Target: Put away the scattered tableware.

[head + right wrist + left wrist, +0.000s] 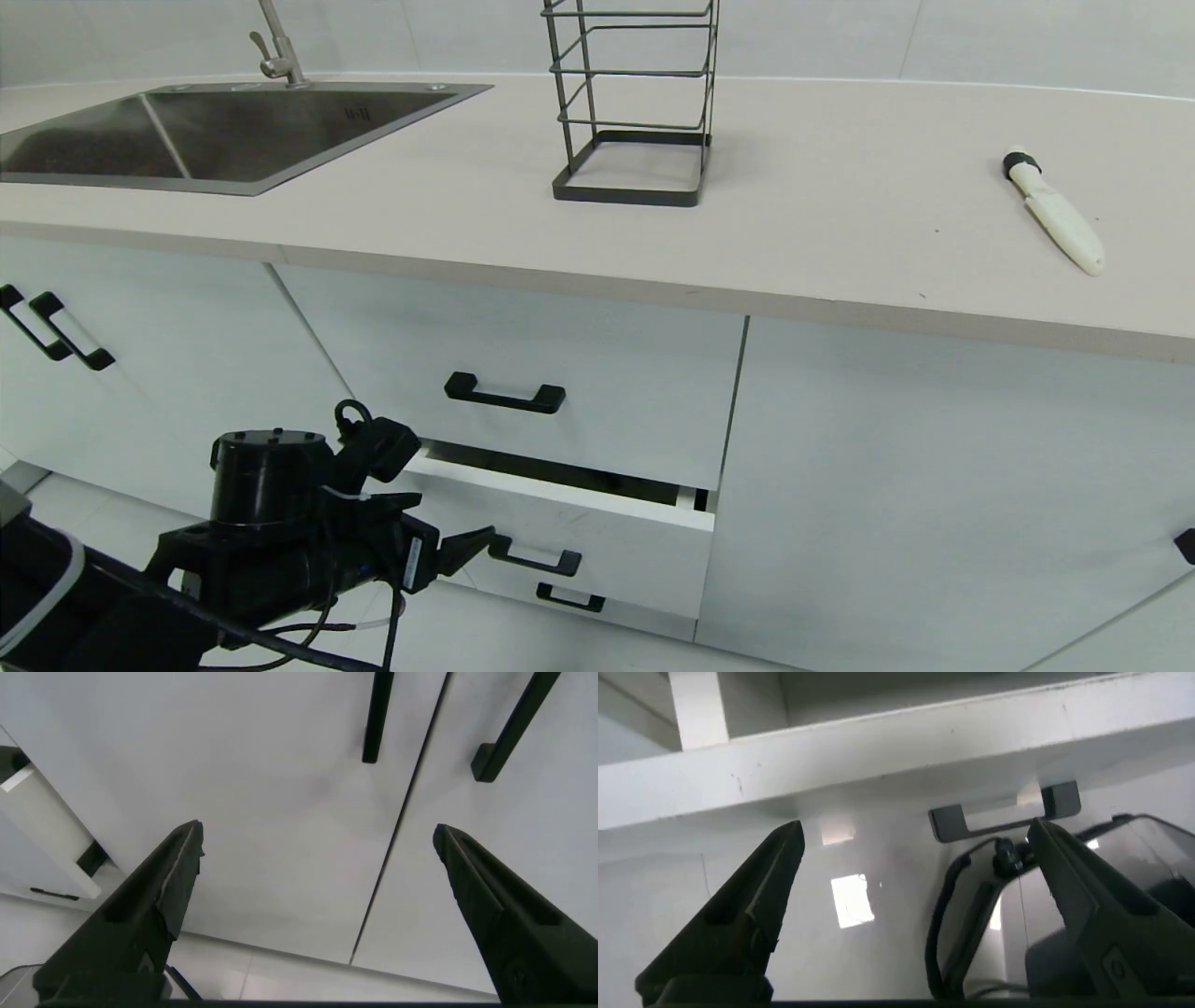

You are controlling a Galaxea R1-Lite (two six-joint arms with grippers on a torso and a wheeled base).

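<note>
A cream-coloured knife with a black end lies on the counter at the far right. A black wire rack stands at the middle back of the counter. Below it, the middle drawer is pulled slightly out. My left gripper hangs low at the left, open, its tips just left of that drawer's black handle. In the left wrist view the open left gripper faces a glossy white drawer front with a handle, holding nothing. My right gripper is open and empty, facing white cabinet doors.
A steel sink with a tap is set into the counter at the back left. Closed drawers with black handles sit above and below the open one. Two black door handles run down the cabinet doors before the right gripper.
</note>
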